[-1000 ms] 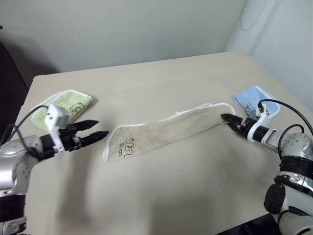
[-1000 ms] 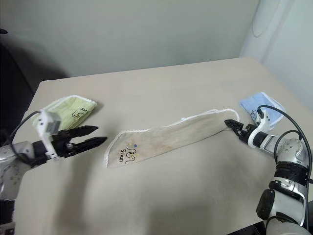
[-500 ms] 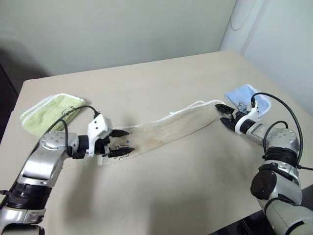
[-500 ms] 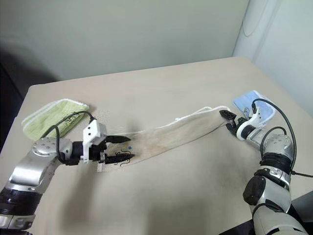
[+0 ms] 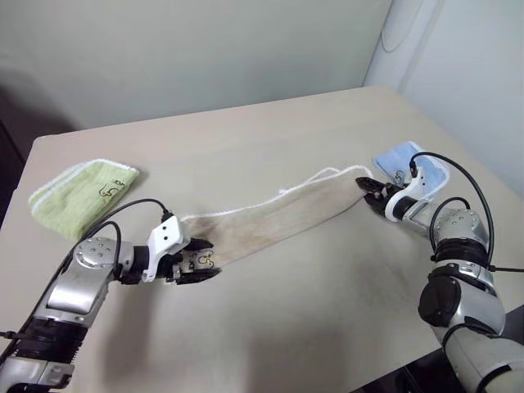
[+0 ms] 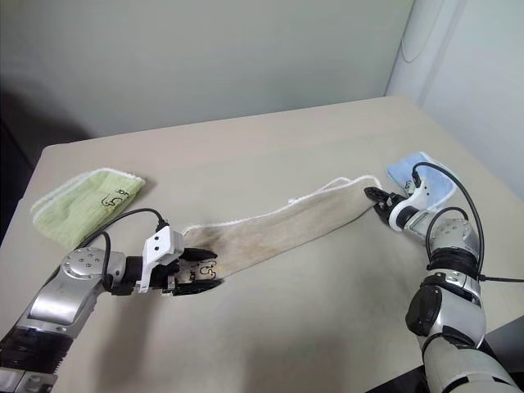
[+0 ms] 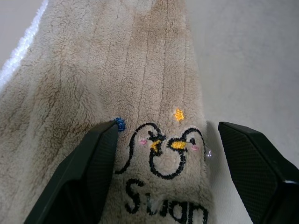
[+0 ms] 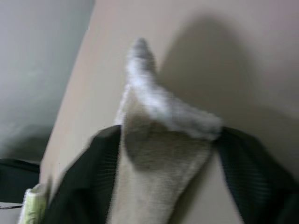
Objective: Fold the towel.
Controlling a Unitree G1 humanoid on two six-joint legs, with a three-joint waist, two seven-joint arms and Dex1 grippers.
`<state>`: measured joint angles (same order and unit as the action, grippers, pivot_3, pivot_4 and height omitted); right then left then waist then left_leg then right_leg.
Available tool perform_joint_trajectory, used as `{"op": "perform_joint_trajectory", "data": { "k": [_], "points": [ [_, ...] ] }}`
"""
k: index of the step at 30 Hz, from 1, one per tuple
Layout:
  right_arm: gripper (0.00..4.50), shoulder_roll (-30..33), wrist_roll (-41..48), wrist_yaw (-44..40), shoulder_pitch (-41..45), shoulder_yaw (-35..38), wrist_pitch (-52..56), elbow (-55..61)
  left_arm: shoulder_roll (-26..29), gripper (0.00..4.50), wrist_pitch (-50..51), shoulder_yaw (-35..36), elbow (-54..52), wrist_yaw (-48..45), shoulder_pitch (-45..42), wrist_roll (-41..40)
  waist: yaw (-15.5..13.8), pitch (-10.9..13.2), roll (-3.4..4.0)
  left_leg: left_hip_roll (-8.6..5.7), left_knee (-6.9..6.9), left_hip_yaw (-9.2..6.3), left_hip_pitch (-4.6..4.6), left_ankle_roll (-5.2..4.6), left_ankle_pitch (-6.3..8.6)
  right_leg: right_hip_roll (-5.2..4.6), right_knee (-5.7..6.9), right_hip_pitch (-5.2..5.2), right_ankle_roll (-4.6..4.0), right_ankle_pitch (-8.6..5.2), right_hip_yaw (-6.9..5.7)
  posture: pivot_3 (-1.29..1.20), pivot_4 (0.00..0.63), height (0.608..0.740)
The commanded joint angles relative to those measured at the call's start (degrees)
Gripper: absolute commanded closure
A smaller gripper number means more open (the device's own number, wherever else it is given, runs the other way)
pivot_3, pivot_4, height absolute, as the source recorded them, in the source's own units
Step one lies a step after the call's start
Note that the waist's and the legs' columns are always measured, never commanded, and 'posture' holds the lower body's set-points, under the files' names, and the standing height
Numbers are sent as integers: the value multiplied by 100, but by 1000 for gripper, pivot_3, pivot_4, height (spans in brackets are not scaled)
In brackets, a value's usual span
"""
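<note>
Your head views are evenly and softly lit, with no glare on the worktop. Shadows are faint and diffuse, pooling beneath the left arm; the far left corner of the room falls dark. Your left wrist view is crisp: the pile and embroidery of the towel read clearly. Your right wrist view is dim and blurred, the towel's white edging smeared and a broad soft shadow behind it.

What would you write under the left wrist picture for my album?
Open left gripper straddling the towel end with its embroidered logo.
</note>
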<state>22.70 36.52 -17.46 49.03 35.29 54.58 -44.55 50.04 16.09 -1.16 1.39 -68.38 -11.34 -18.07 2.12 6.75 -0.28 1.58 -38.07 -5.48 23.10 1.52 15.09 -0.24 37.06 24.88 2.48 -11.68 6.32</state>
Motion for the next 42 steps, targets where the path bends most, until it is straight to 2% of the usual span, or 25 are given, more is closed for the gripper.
{"op": "perform_joint_trajectory", "data": {
  "k": [1,6,10,13,19,24,27,29,31,33,37,42],
  "points": [
    [2748,175,-2,104,-130,22,-59,147,-7,799,163,84,-124,1,268,-87,-14,-2,3,4,2,0,0,1,4,2,1,1,-1,0,-2,0,150,740],
    [4457,208,72,84,-191,12,-61,342,-20,799,245,176,-325,71,489,-177,-34,-12,0,10,2,0,-5,6,12,7,1,-3,-5,-3,-5,0,150,740],
    [4486,239,36,-58,-226,-127,-161,658,-189,799,558,514,-509,225,444,-638,-90,-12,1,5,-6,6,-2,6,13,1,0,-5,-43,-25,-2,0,150,740],
    [4486,329,-169,-328,-348,-577,-313,1128,-290,799,918,793,-631,334,332,-1034,-107,-11,2,6,-5,7,6,6,13,2,3,3,-41,-24,-4,0,150,740],
    [4486,934,-959,-1209,-470,-2239,-796,2700,-393,799,1688,1586,-996,587,179,-2039,-94,-3,16,13,-1,11,22,9,12,6,8,26,0,0,-10,0,150,740],
    [4486,1262,-1435,-1716,-448,-3125,-1102,3433,-412,799,1888,1900,-1046,870,151,-2241,-85,-2,16,18,0,10,18,11,11,10,4,24,1,0,-9,0,150,740],
    [4486,1300,-1531,-1826,-445,-3265,-1134,3558,-407,799,1923,1940,-1045,952,143,-2283,-87,-2,16,18,-1,10,18,14,9,11,2,24,2,1,-8,0,150,740],
    [4486,1381,-1844,-2125,-441,-3856,-1352,3940,-438,799,1848,1958,-936,1108,66,-2191,-93,-2,16,17,-2,11,19,17,8,11,1,25,2,1,-6,0,150,740],
    [4486,1409,-2554,-2422,-408,-4912,-1793,4368,-524,799,1796,1974,-873,1284,-46,-2158,-93,-2,15,17,-3,10,19,18,7,11,0,24,3,1,-8,0,150,740],
    [4486,1206,-3226,-2566,-285,-5847,-2173,4519,-628,799,1801,1941,-904,1427,-130,-2156,-84,-3,15,21,-3,8,16,18,7,14,1,22,5,3,-10,0,150,740],
    [4486,725,-3911,-2736,-198,-6769,-2595,4513,-757,799,1806,1890,-1008,1571,-119,-2120,-51,-3,15,23,0,6,11,17,7,17,1,28,15,9,-9,0,150,740],
    [4486,426,-4200,-2848,-252,-6927,-2692,4468,-805,799,1810,1886,-1061,1642,-84,-2101,-99,-2,14,22,-7,4,26,22,11,15,-5,37,15,9,-12,0,150,740]
  ]
}}
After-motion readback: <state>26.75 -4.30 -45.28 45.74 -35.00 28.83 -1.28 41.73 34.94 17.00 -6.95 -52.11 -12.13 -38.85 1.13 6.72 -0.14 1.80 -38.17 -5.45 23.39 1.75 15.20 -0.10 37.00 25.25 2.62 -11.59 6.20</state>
